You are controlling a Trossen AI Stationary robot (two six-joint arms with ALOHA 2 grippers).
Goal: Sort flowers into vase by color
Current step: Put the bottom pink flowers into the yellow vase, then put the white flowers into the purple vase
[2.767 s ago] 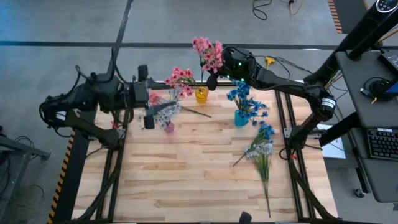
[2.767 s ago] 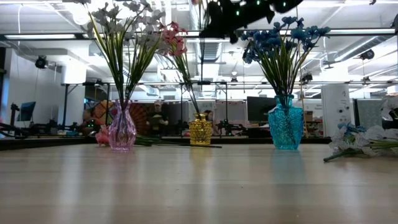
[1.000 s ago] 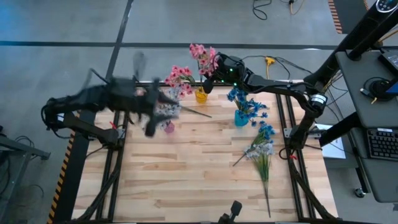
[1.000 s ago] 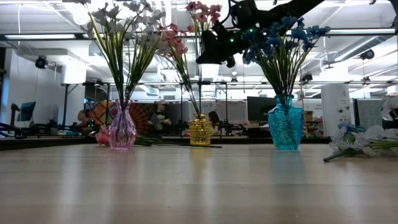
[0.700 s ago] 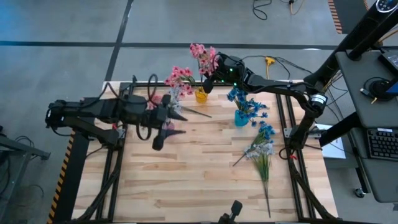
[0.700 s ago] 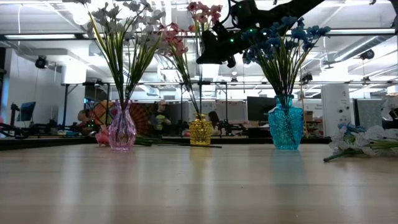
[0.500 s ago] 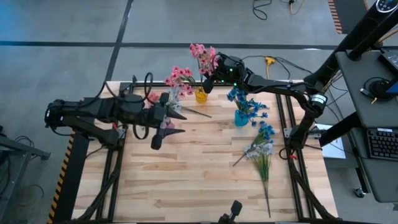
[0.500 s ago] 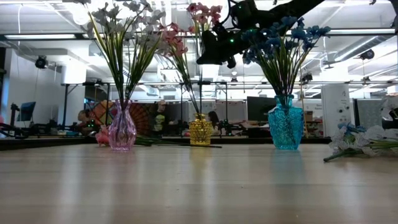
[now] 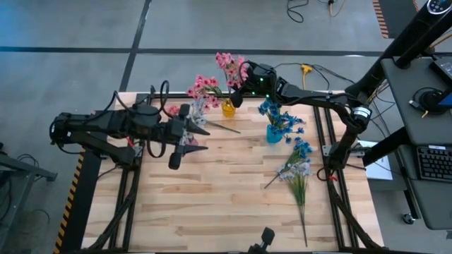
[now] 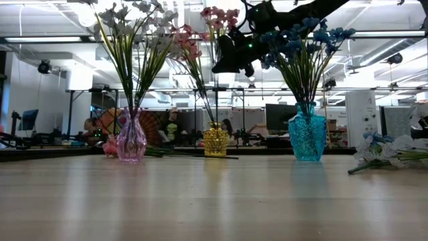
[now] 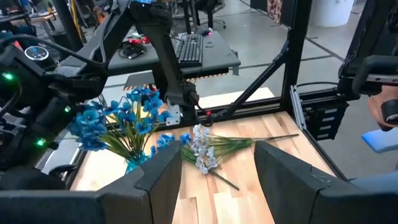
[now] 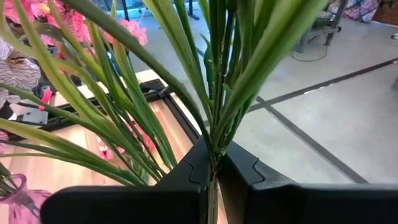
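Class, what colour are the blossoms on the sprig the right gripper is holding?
Pink; the pink sprig in the right gripper shows best in the high view.

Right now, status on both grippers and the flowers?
Right gripper shut on pink sprig, above yellow vase. Left gripper open, empty. Loose flowers on table. Nothing blocking.

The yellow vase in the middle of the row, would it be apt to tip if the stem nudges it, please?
Possibly. The yellow vase looks small and narrow, with tall pink flowers leaning out, so probably top-heavy. The right gripper, shut on a pink sprig above it, could tip it with a sideways push.
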